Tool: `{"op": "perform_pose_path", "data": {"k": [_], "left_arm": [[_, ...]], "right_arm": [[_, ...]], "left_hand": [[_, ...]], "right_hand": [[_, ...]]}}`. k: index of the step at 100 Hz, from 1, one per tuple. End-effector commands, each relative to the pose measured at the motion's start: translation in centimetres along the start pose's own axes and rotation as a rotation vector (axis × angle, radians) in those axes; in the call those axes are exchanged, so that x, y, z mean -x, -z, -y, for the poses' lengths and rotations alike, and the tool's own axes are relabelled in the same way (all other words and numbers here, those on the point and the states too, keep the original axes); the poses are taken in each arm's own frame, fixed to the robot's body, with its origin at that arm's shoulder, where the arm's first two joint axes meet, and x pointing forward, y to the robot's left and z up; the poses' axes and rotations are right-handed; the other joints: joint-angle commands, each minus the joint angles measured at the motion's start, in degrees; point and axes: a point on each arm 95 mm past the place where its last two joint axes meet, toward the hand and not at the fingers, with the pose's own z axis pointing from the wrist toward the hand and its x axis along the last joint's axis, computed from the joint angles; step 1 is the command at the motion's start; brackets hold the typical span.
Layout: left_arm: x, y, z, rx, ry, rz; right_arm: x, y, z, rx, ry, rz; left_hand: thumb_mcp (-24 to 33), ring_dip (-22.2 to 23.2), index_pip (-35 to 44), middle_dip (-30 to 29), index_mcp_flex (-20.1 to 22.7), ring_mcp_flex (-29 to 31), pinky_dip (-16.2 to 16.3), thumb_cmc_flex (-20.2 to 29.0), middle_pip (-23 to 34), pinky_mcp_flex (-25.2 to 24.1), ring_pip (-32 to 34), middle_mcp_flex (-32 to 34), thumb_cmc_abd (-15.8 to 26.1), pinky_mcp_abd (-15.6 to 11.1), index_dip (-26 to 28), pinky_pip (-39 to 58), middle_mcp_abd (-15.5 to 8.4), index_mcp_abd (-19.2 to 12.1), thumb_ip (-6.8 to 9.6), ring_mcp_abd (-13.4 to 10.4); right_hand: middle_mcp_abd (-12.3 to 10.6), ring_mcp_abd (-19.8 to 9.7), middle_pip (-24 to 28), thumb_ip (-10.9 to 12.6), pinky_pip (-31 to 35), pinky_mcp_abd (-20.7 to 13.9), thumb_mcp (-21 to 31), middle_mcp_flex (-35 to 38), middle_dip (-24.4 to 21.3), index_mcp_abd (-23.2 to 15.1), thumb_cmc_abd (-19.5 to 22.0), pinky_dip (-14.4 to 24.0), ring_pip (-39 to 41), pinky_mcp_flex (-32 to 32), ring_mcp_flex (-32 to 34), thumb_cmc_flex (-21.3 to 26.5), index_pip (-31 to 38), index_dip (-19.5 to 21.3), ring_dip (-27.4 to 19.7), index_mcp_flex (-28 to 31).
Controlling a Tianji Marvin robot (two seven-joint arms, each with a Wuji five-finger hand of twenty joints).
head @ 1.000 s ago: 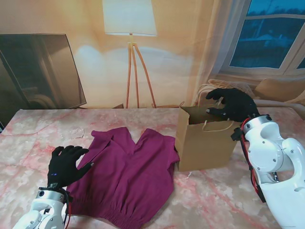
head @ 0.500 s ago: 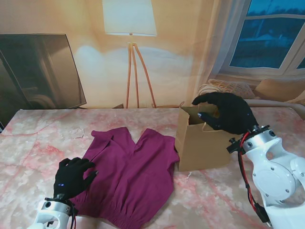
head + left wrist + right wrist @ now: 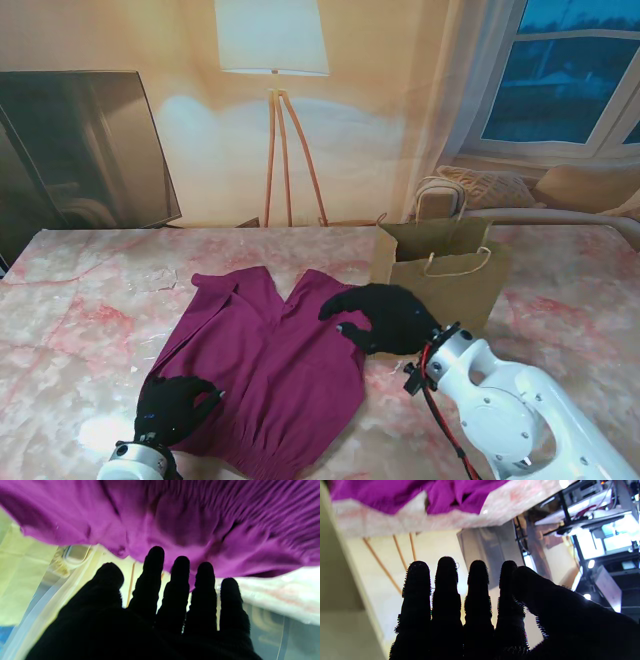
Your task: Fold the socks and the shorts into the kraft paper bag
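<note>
Purple shorts (image 3: 270,360) lie spread flat on the marble table, legs pointing away from me. The kraft paper bag (image 3: 440,270) stands upright and open to their right. My left hand (image 3: 172,408) hovers at the shorts' near left waistband corner, fingers apart and holding nothing; its wrist view shows the black fingers (image 3: 155,580) close to the purple cloth (image 3: 175,517). My right hand (image 3: 385,317) hangs above the shorts' right edge, just in front of the bag, fingers extended and empty (image 3: 460,605). No socks are visible.
The marble table (image 3: 90,300) extends to the left of the shorts and to the right of the bag. A floor lamp (image 3: 275,120), a dark screen (image 3: 80,150) and a window (image 3: 560,70) stand behind the table.
My right hand left the bag's opening and swept left and nearer to me, over the shorts' right edge. My left hand drew back toward the near waistband corner.
</note>
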Motion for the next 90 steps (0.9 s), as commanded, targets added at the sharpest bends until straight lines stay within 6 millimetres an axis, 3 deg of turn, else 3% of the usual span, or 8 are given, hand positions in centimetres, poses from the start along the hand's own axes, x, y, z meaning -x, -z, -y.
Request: {"op": "perform_pose_path", "data": {"k": [1,20,24,37,62,73,81,90], "left_arm": [[-0.1,0.5,-0.6,0.031,0.007,0.014],[1.0,1.0,-1.1,0.135,-0.004,0.094],[1.4,1.2,-1.1,0.149,-0.009,0.108],[2.9,1.7,-0.8,0.179,-0.046,0.158],[6.4,2.6,0.8,0.212,-0.108,0.22],[7.3,2.9,1.7,0.217,-0.13,0.226],[7.8,3.0,2.2,0.212,-0.142,0.219],[8.1,3.1,2.7,0.206,-0.153,0.212]], "right_arm": [[0.3,-0.2,2.3,-0.059,-0.022,0.021],[1.0,-1.7,6.7,-0.153,-0.042,0.063],[1.1,-1.9,7.3,-0.168,-0.05,0.076],[1.3,-2.7,9.1,-0.214,-0.076,0.101],[1.7,-4.4,11.3,-0.258,-0.142,0.108],[1.6,-5.1,12.0,-0.285,-0.149,0.101],[1.6,-5.5,12.5,-0.325,-0.132,0.099],[1.6,-5.6,13.1,-0.4,-0.11,0.105]], "left_hand": [[-2.16,-0.82,-1.48,-1.11,-0.39,-0.51,-1.02,1.74,-1.06,-0.92,0.26,-1.07,2.92,1.17,-0.99,0.22,2.73,1.64,2.67,1.43],[-9.74,-1.84,-3.35,-1.85,-1.73,-3.35,-2.51,4.41,-1.08,-3.85,0.06,-3.78,6.87,1.06,-1.8,-2.03,2.46,2.83,2.79,1.08],[-14.85,-1.49,-3.86,-1.68,-1.63,-3.5,-1.85,7.28,-1.1,-3.77,-0.06,-3.97,8.31,1.02,-1.48,-2.54,2.54,2.79,3.12,0.99],[-15.72,-1.48,-3.79,-1.65,-1.39,-3.73,-1.64,6.75,-1.18,-3.98,-0.2,-3.92,9.32,0.96,-1.37,-2.49,2.22,2.62,3.16,0.62],[-16.62,-1.59,-2.9,-1.15,-1.05,-4.53,-2.25,5.65,-1.57,-5.2,-1.21,-4.01,8.96,0.61,-0.42,-4.63,-0.62,-0.46,3.6,-1.72],[-16.17,-2.08,-1.39,-0.9,-2.03,-6.07,-2.86,4.7,-2.46,-5.89,-2.95,-5.93,8.73,0.05,1.5,-7.48,-2.4,-3.52,4.11,-3.64],[-16.19,-2.41,-0.54,-0.99,-1.66,-7.31,-2.94,4.16,-2.86,-6.62,-3.84,-6.96,8.49,-0.15,2.27,-8.5,-3.08,-4.55,4.16,-4.63],[-16.03,-2.9,-0.07,-1.1,-2.26,-8.31,-2.93,3.04,-3.12,-6.91,-5.0,-7.76,8.3,-0.36,3.19,-10.57,-3.73,-4.89,4.52,-5.42]], "right_hand": [[0.89,0.71,0.61,-0.2,1.65,-0.71,2.29,0.77,-0.36,0.84,1.58,-1.83,-0.6,0.54,1.01,1.76,1.42,-0.87,-1.36,0.08],[3.74,1.72,-1.28,-0.47,1.38,0.14,1.14,1.47,-1.37,3.51,2.99,-4.78,-1.21,-0.16,0.67,1.31,1.17,-2.35,-3.49,-0.06],[4.09,1.82,-2.29,0.16,1.41,0.24,1.04,1.53,-1.83,4.07,3.49,-5.66,-1.29,-0.57,0.17,0.51,0.64,-2.8,-4.08,-0.14],[4.39,1.59,-3.41,1.51,1.41,-0.01,0.14,1.07,-2.27,4.64,4.69,-6.82,-1.45,-1.76,-1.04,-1.52,-0.12,-2.63,-4.83,-0.39],[3.53,0.26,-3.84,3.01,0.56,-1.18,-7.92,-2.68,-2.14,4.9,8.26,-8.12,-2.03,-5.52,-5.06,-9.73,-2.64,-0.76,-5.63,-2.86],[1.58,-2.55,-5.2,2.81,-1.25,-1.78,-10.22,-7.39,-2.54,4.07,8.65,-8.42,-4.15,-9.87,-10.15,-11.49,-3.96,-0.74,-6.56,-5.96],[0.26,-4.25,-6.64,3.16,-1.28,-1.57,-13.51,-11.7,-3.19,3.55,9.7,-5.98,-5.62,-12.78,-14.49,-12.8,-4.97,-0.28,-7.52,-7.88],[0.11,-3.41,-8.18,3.72,-1.08,-1.48,-18.07,-14.31,-4.01,3.52,11.45,-2.31,-5.69,-13.24,-15.99,-13.79,-6.64,0.0,-7.46,-10.65]]}}
